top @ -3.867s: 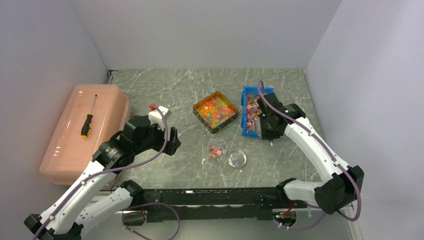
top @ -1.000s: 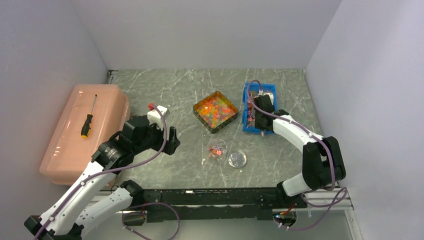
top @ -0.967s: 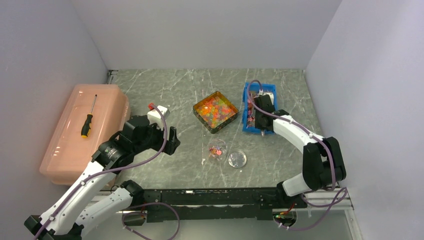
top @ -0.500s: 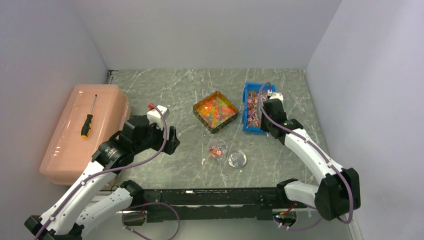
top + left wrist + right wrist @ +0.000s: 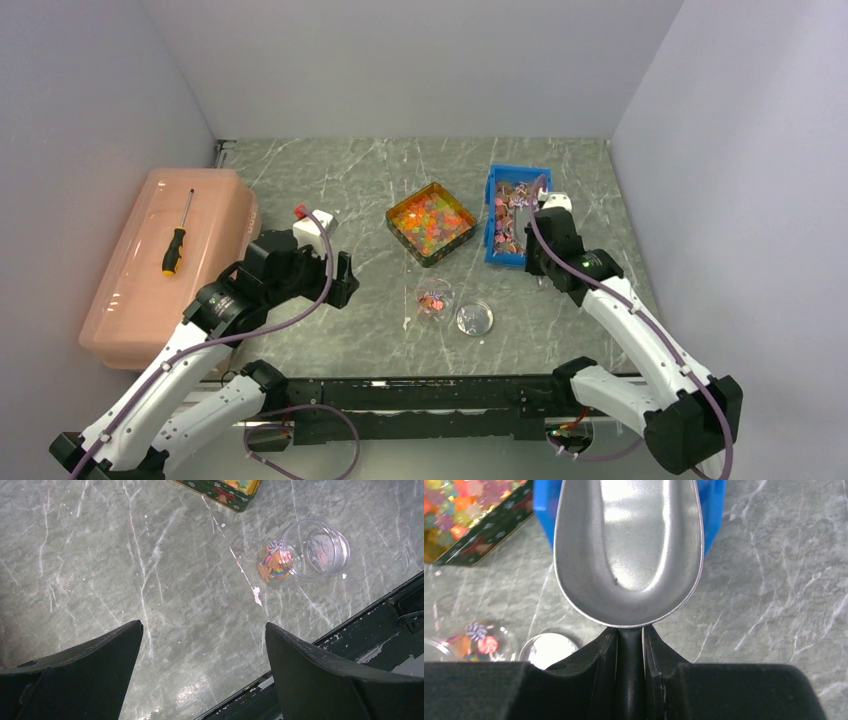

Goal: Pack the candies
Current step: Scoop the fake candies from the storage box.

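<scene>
The candies (image 5: 431, 219), tiny glossy orange, yellow, red and green pieces, fill a square green tin (image 5: 459, 238) at mid-table; its corner shows in the right wrist view (image 5: 471, 545). My right gripper (image 5: 629, 631) is shut on the black handle of a metal scoop (image 5: 629, 545). The scoop's bowl is empty and lies over the near end of the blue bin (image 5: 714, 510). From above, the right gripper (image 5: 541, 256) sits at that bin's (image 5: 493, 212) near right corner. My left gripper (image 5: 204, 626) hangs open over bare table, left of the tin (image 5: 340, 280).
A small clear jar (image 5: 434, 298) holding a few wrapped sweets stands near the front, its lid (image 5: 474, 318) beside it. The blue bin holds wrapped sweets. A pink lidded box (image 5: 140, 300) with a screwdriver (image 5: 178, 235) on top fills the left side. A black rail (image 5: 430, 395) runs along the near edge.
My right arm has moved the scoop a little at the blue bin. The left arm has not moved.
</scene>
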Controlling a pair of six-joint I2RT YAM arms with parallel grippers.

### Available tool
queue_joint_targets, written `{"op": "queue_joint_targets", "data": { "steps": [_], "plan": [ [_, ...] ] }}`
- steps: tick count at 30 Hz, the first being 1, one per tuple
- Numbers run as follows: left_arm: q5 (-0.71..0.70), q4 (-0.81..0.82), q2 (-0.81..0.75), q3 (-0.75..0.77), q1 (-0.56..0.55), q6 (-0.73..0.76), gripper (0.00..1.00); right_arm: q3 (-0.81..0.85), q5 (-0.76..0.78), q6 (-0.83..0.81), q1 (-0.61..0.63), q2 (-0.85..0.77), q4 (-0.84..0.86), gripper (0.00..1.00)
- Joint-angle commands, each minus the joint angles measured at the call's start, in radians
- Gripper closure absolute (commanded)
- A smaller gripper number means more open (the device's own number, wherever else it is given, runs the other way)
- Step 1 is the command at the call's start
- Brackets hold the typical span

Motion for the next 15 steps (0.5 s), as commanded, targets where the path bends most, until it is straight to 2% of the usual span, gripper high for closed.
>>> {"op": "queue_joint_targets", "data": {
  "steps": [1,7,15],
  "plan": [
    [-0.014,0.014,-0.013,0.004,0.008,-0.004,0.01,0.094,0.037,0.035,0.083,-0.057,-0.092,1.00],
    [-0.011,0.014,-0.017,0.004,0.011,-0.005,0.01,0.157,0.119,0.097,0.253,-0.078,-0.206,1.00],
    [-0.013,0.014,-0.017,0.003,0.014,-0.004,0.00,0.193,0.130,0.149,0.392,-0.085,-0.302,1.00]
  ]
}}
